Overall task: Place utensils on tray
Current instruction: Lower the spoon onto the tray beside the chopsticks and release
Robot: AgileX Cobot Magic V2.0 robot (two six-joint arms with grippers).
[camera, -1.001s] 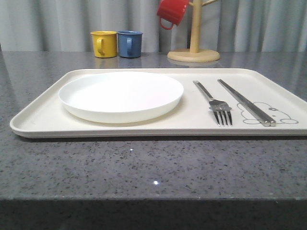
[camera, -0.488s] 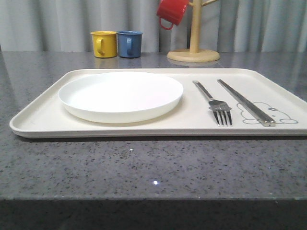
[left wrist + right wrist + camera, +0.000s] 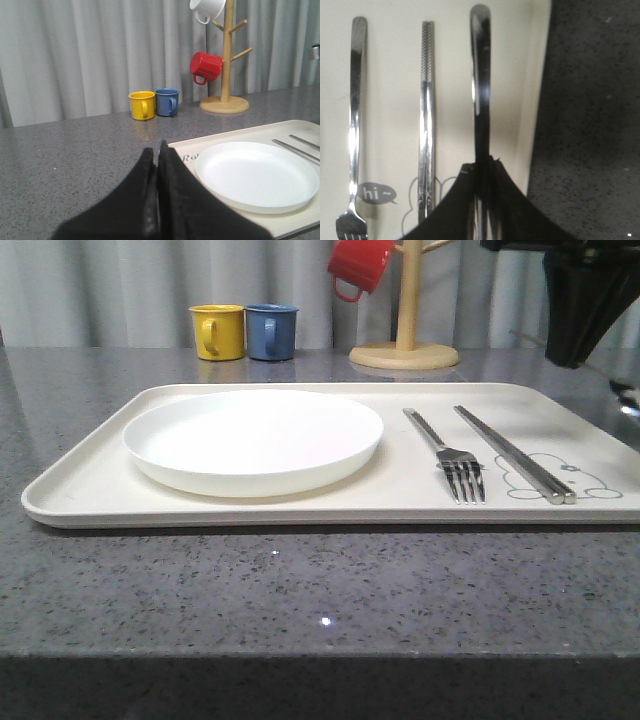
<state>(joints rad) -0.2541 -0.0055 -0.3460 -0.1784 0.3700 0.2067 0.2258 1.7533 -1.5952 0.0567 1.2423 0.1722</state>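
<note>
Grey speckled counter (image 3: 300, 590) runs bare beside the tray (image 3: 537, 90), whose raised rim passes just beside the right gripper (image 3: 482, 200). That gripper's fingers are clamped narrow on a spoon (image 3: 481, 75), its handle reaching out past the fingertips above the tray, parallel to the chopsticks (image 3: 427, 125) and fork (image 3: 354, 130) lying on it. The left gripper (image 3: 156, 190) hangs low over open counter, fingers pressed together, with the plate (image 3: 257, 175) resting on the tray beyond its tips.
</note>
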